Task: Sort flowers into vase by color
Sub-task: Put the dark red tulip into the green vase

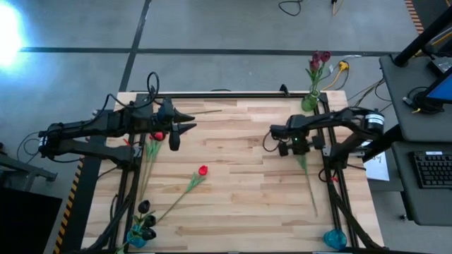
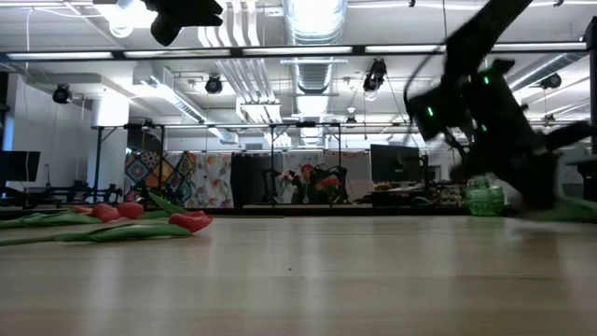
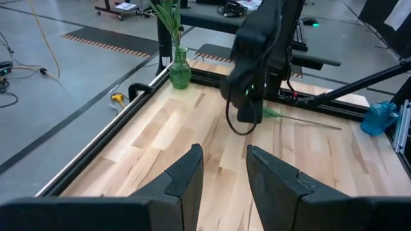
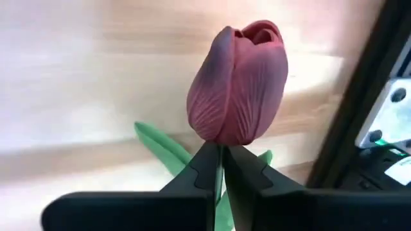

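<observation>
Wooden planks [image 1: 240, 197] carry our scattered flowers: near-black ones in the blue vase [image 1: 136, 238], red flowers [image 1: 159, 136] lying under our left gripper [image 3: 223, 168], whose fingers stand apart. Our right gripper [image 4: 221, 168] pinches a maroon tulip [image 4: 239, 83] by its stem, seemingly near the green vase [image 1: 309, 102].

2 matte black jointed arms [image 1: 106, 127] carry looping black cables, small green lights and wedge-shaped black jaws.

Robotics lab: ceiling ducts [image 2: 312, 28], monitors [image 2: 392, 163]
</observation>
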Robot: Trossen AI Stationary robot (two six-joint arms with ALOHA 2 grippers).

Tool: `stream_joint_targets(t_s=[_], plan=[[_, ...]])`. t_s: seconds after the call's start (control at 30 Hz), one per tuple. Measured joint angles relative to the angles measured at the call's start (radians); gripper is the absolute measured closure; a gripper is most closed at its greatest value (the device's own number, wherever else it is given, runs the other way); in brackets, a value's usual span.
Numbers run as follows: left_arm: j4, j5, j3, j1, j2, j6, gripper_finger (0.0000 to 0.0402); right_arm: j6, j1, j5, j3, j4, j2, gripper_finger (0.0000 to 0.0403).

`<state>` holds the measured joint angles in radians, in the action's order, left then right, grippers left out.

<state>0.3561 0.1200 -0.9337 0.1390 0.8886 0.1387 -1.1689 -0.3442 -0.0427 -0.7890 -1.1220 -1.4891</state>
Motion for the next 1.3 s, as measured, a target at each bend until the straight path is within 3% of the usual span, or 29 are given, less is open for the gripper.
stream_joint_targets(t_s=[0.07,0.17,0.33,0.5,0.67,0.8,0.9,1.0,1.13,1.3], plan=[[-0.001,0.0,0.0,0.0,0.0,-0.004,0.0295,0.011,0.001,0.019,-0.063,-0.001,0.061,0.039],[-0.001,0.0,0.0,0.0,0.0,-0.004,0.0295,0.054,0.001,0.14,-0.179,0.004,0.176,0.0391],[-0.009,0.001,0.0,0.0,0.0,-0.003,0.0295,0.137,0.002,0.551,-0.337,0.002,0.404,0.0391],[-0.04,0.003,0.0,0.0,0.0,0.0,0.0295,0.207,0.001,0.947,-0.395,-0.002,0.614,0.0392],[-0.084,0.005,0.0,0.0,0.0,0.008,0.0295,0.272,0.001,1.188,-0.399,0.084,0.736,0.0392],[-0.129,0.015,0.0,0.0,0.001,0.008,0.0295,0.549,0.001,1.34,-0.398,0.274,0.765,0.0392],[-0.14,0.029,0.0,0.0,0.001,0.008,0.0295,0.731,-0.003,1.422,-0.398,0.412,0.772,0.0392],[-0.142,0.031,0.0,0.0,0.001,0.008,0.0295,0.789,-0.021,1.459,-0.397,0.488,0.767,0.0392],[-0.177,0.033,0.0,0.0,0.01,0.008,0.0295,0.772,-0.087,1.456,-0.388,0.506,0.748,0.0392],[-0.238,0.039,0.0,0.0,0.031,0.01,0.0295,0.77,-0.181,1.374,-0.382,0.553,0.686,0.0392]])
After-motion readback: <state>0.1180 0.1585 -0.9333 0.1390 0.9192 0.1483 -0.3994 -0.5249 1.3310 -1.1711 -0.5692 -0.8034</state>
